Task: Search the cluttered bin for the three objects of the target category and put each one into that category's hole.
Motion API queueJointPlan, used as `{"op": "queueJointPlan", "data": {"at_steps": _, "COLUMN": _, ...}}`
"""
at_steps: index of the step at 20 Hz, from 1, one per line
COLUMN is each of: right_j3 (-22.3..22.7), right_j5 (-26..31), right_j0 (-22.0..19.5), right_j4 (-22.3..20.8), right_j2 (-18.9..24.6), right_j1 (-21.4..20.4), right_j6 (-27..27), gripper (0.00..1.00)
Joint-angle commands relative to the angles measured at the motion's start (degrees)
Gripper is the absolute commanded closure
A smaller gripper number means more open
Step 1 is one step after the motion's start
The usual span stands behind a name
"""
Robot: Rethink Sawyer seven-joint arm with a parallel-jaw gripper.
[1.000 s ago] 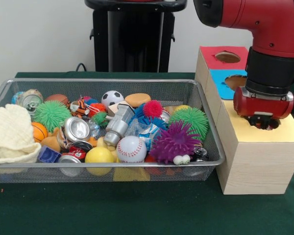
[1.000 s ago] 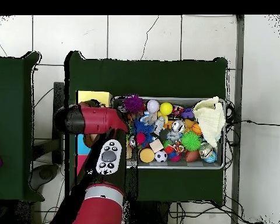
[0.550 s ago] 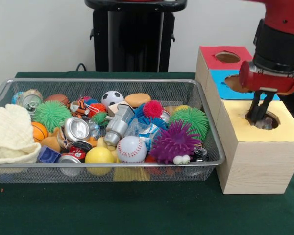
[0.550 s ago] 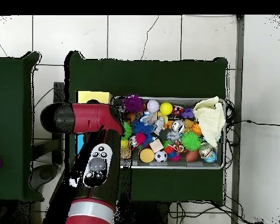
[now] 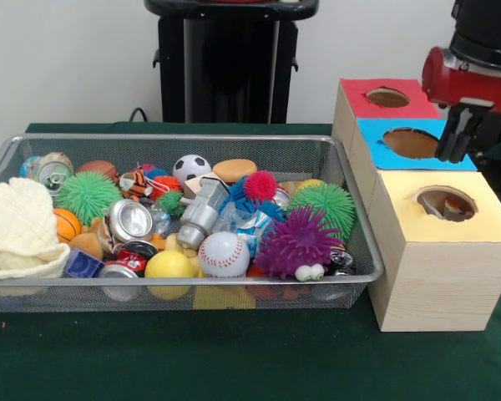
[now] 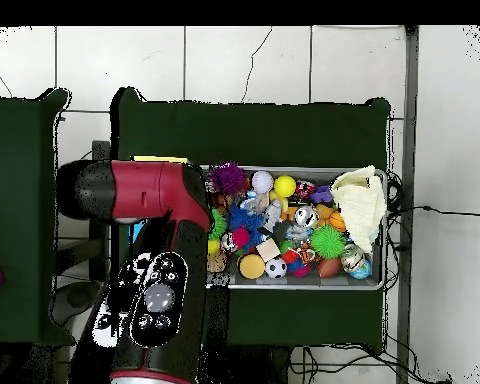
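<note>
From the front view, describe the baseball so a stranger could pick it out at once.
Start at the wire mesh bin left of the wooden box. Look along its near edge, about the middle. The baseball sits between a plain yellow ball and a spiky purple ball; it alone is white with red stitching.

My pincer [image 5: 456, 152] hangs above the three-holed box [image 5: 426, 242], which stands at three o'clock of the wire bin [image 5: 184, 288], where the folded cloth [image 5: 17, 230] lies at nine o'clock, the baseball [image 5: 224, 254] toward six, and the soccer ball [image 5: 191, 167] toward twelve.
</note>
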Motion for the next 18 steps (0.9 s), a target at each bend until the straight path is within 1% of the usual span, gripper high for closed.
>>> {"op": "queueJointPlan", "data": {"at_steps": 1, "right_j3": 0.1, "right_j5": 6.2, "right_j0": -1.9, "right_j4": -2.2, "right_j2": 1.6, "right_j1": -0.8, "right_j6": 6.4, "gripper": 1.0}}
{"op": "queueJointPlan", "data": {"at_steps": 5, "right_j3": 1.4, "right_j5": 8.3, "right_j0": -3.3, "right_j4": -3.1, "right_j2": 1.5, "right_j1": -4.3, "right_j6": 2.9, "gripper": 1.0}}
{"op": "queueJointPlan", "data": {"at_steps": 6, "right_j3": 1.6, "right_j5": 9.2, "right_j0": -4.0, "right_j4": -3.4, "right_j2": 1.7, "right_j1": -5.5, "right_j6": 1.4, "gripper": 1.0}}
{"op": "queueJointPlan", "data": {"at_steps": 8, "right_j3": 2.7, "right_j5": 9.3, "right_j0": -5.2, "right_j4": -3.3, "right_j2": 2.2, "right_j1": -7.5, "right_j6": -0.5, "gripper": 1.0}}
{"op": "queueJointPlan", "data": {"at_steps": 11, "right_j3": 3.8, "right_j5": 10.1, "right_j0": -6.4, "right_j4": -3.5, "right_j2": 3.3, "right_j1": -9.0, "right_j6": -2.3, "gripper": 1.0}}
{"op": "queueJointPlan", "data": {"at_steps": 15, "right_j3": 4.0, "right_j5": 10.6, "right_j0": -8.2, "right_j4": -3.9, "right_j2": 4.7, "right_j1": -10.5, "right_j6": -3.7, "gripper": 1.0}}
{"op": "queueJointPlan", "data": {"at_steps": 18, "right_j3": 4.3, "right_j5": 10.4, "right_j0": -10.4, "right_j4": -3.7, "right_j2": 6.6, "right_j1": -11.4, "right_j6": -5.3, "gripper": 1.0}}
